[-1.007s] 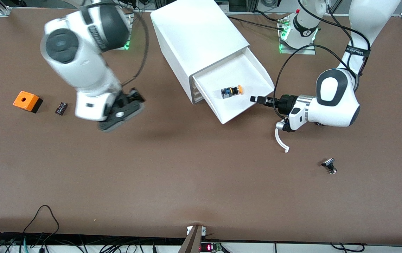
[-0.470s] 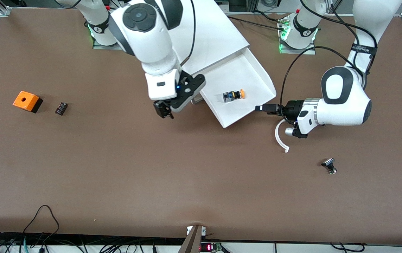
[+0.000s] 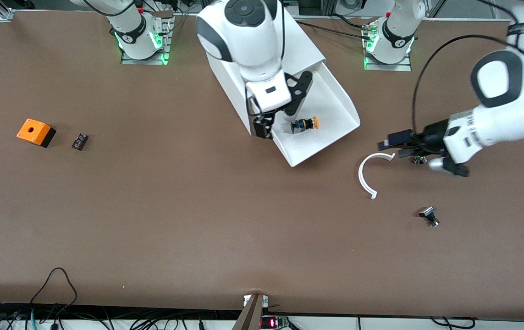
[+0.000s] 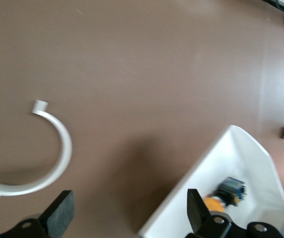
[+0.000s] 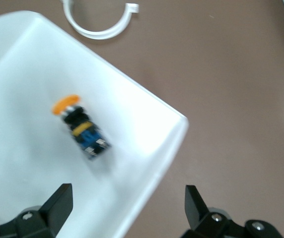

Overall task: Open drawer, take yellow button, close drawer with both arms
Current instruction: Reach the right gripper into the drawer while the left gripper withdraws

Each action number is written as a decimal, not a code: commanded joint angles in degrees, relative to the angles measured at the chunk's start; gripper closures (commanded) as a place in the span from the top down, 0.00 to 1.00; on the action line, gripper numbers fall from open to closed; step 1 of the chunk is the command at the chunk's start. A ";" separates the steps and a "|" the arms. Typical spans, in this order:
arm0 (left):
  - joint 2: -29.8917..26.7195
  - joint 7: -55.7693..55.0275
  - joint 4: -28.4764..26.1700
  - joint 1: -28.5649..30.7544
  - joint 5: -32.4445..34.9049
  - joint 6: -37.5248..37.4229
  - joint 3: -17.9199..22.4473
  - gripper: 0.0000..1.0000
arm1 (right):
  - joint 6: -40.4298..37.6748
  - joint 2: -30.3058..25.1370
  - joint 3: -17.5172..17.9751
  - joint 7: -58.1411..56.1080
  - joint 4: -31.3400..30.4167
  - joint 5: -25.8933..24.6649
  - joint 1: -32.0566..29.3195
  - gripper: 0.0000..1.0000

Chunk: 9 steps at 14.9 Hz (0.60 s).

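Our right pincer [image 3: 262, 127], released, hangs over the open drawer [image 3: 335, 98], the button [image 3: 304, 123] just beside it. Our left pincer [image 3: 392, 142], released, hovers over the tabletop [image 3: 197, 220].

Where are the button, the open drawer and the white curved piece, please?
button [image 3: 304, 123], front view, on its dark body.
drawer [image 3: 335, 98], front view, on its bare floor.
white curved piece [image 3: 362, 176], front view, on its arc.

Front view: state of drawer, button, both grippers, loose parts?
drawer: pulled open, top of cabinet.
button: lying on its side in the drawer, not gripped.
right gripper: open, over the drawer's edge beside the button.
left gripper: open, empty, above the white curved piece.
orange cube: on the table, untouched.
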 commanded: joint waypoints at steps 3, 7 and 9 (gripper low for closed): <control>-7.98 -1.38 7.23 -0.53 17.32 -11.85 3.53 1.00 | -0.62 3.91 -0.71 -4.61 2.84 -2.01 3.58 1.00; -11.33 -4.45 9.71 -2.28 28.14 -17.07 4.06 1.00 | -0.53 5.40 -0.62 -9.34 2.84 -4.04 4.11 1.00; -11.42 -7.78 9.19 -3.42 31.49 -17.07 3.89 1.00 | -0.53 5.85 -0.62 -11.03 2.84 -4.04 4.11 1.00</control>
